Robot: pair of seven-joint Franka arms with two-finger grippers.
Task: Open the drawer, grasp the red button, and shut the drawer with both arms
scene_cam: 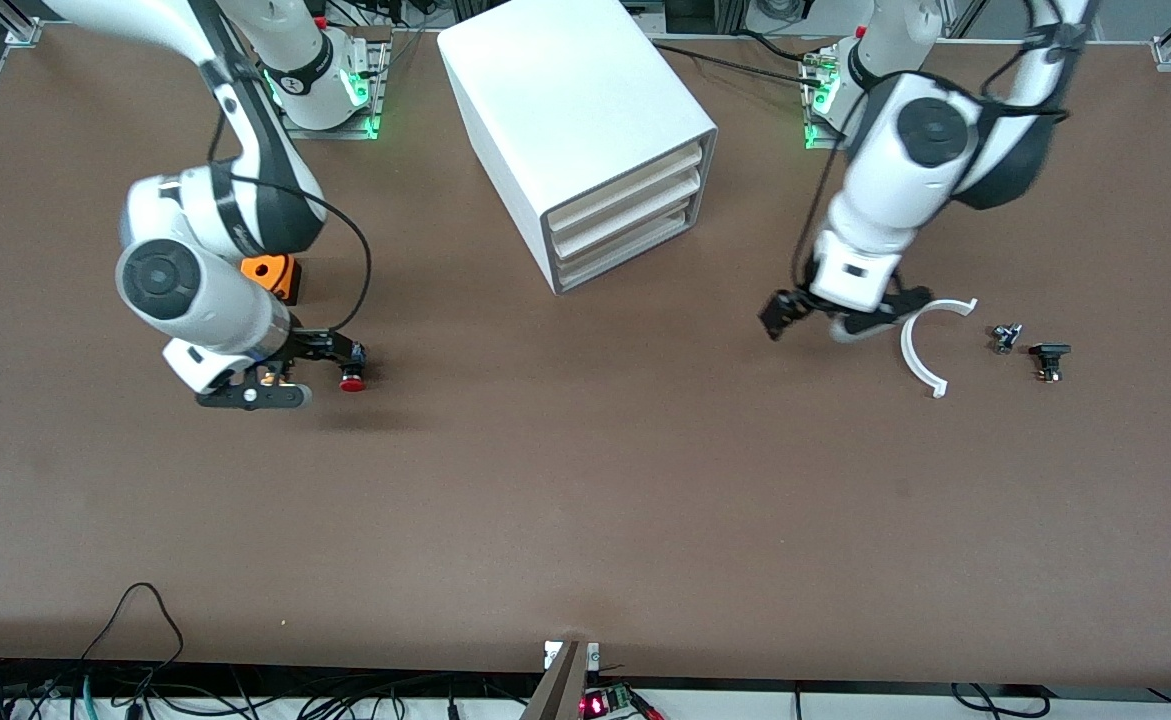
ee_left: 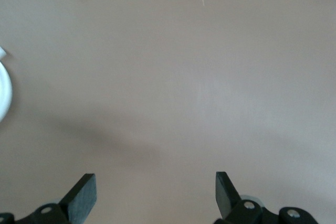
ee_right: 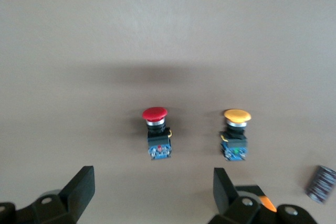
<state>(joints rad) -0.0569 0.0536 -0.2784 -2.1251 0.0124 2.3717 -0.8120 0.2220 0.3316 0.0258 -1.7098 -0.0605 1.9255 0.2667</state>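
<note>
Front view: drawers are all seen shut in the cabinet point(scene_cam: 585, 140); the red button point(scene_cam: 352, 381) lies on the table point(scene_cam: 585, 480) under the right gripper point(scene_cam: 290, 375).

Left wrist: left gripper point(ee_left: 156, 195) is spread open over bare table.

Right wrist: jaws are spread wide, nothing held; an orange button point(ee_right: 235, 134) sits beside the red one.

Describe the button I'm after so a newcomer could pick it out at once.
Find the big white cabinet, then look toward the right arm's end of the table, where the open right gripper hangs. The button lies on the table under it, a small push button with a black-and-blue body. Its cap is red; the same-shaped neighbour has an orange cap.
</note>
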